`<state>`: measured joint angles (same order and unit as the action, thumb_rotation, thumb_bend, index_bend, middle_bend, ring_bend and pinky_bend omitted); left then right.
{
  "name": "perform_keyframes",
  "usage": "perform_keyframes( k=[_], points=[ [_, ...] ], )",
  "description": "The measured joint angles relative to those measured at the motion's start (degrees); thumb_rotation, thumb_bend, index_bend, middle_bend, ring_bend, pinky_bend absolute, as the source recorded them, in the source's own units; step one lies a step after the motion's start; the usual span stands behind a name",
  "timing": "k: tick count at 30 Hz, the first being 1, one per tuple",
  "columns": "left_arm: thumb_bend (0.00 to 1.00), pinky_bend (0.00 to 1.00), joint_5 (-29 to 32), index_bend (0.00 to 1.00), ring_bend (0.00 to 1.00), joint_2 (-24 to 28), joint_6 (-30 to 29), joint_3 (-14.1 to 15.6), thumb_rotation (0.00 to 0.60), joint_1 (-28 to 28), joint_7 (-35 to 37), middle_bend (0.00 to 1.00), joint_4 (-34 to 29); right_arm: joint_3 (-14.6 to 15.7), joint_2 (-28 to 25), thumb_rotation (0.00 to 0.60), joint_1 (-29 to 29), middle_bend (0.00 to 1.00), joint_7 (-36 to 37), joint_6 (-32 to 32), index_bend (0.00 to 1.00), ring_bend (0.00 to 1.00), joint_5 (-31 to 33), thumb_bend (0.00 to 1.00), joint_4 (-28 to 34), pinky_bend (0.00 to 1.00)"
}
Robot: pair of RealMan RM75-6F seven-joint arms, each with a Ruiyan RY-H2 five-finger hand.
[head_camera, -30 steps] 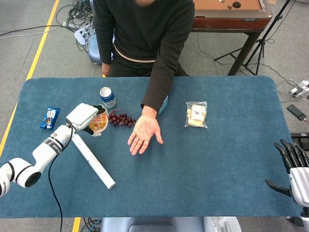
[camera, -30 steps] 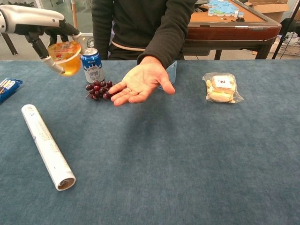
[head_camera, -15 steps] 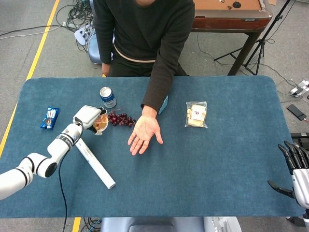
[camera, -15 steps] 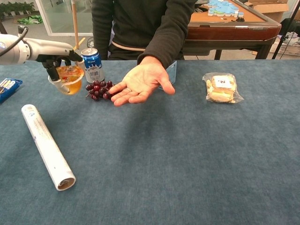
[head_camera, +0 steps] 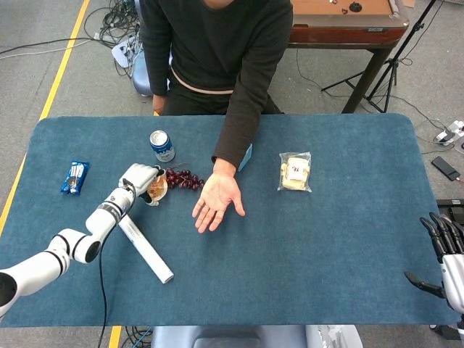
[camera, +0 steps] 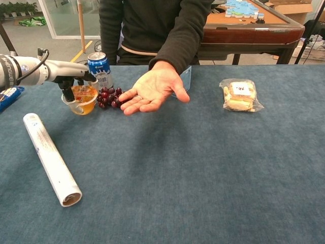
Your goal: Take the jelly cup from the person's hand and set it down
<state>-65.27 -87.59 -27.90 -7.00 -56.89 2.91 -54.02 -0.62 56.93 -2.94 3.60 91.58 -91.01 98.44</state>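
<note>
The jelly cup is a clear cup of orange jelly, low at the blue table just left of the grapes. My left hand grips it from above and from the left. Whether the cup's base touches the cloth I cannot tell. The person's hand lies palm up and empty to the right of the cup. My right hand hangs off the table's right edge with its fingers spread, holding nothing.
A blue can stands right behind the cup, and dark grapes lie beside it. A white roll lies diagonally at the front left. A blue snack packet is far left, a bagged pastry at right.
My left hand has come down and moved right with the jelly cup, from well above the table to table level beside the grapes. The person's hand has stayed still.
</note>
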Motion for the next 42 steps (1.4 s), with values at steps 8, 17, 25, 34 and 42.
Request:
perform_keyframes(
  k=[8,17,25,34,42],
  points=[
    [0.14,0.23,1.81,0.00,0.00,1.31,2.48,0.02,0.600,0.05,-0.70,0.00,-1.02,-0.02,0.01,0.600,0.15,0.01,-0.33,0.02,0.02,0.00,-0.46,0.05,0.28,0.06],
    [0.14,0.21,2.48,0.00,0.00,8.08,-1.35,-1.56,0.600,1.76,-0.52,0.00,-8.80,0.07,-0.34,0.600,-0.35,0.01,-0.31,0.81,0.02,0.00,-0.62,0.05,0.46,0.06],
    [0.14,0.21,2.12,0.00,0.00,18.49,-9.44,-2.04,0.600,7.21,-0.27,0.00,-22.09,0.03,-0.22,0.600,-0.31,0.01,0.71,0.61,0.02,0.00,-0.47,0.05,-0.34,0.06],
    [0.14,0.18,4.53,0.00,0.00,26.36,-25.88,0.26,0.600,18.43,-5.81,0.00,-36.63,-0.10,0.28,0.600,0.72,0.01,1.20,-0.59,0.02,0.00,-1.00,0.05,-0.94,0.06],
    [0.14,0.15,5.40,0.00,0.00,29.10,-39.51,2.83,0.600,27.51,-10.66,0.00,-46.38,0.06,0.57,0.600,1.65,0.01,0.92,-1.72,0.02,0.00,-1.81,0.05,-0.95,0.06]
  ],
)
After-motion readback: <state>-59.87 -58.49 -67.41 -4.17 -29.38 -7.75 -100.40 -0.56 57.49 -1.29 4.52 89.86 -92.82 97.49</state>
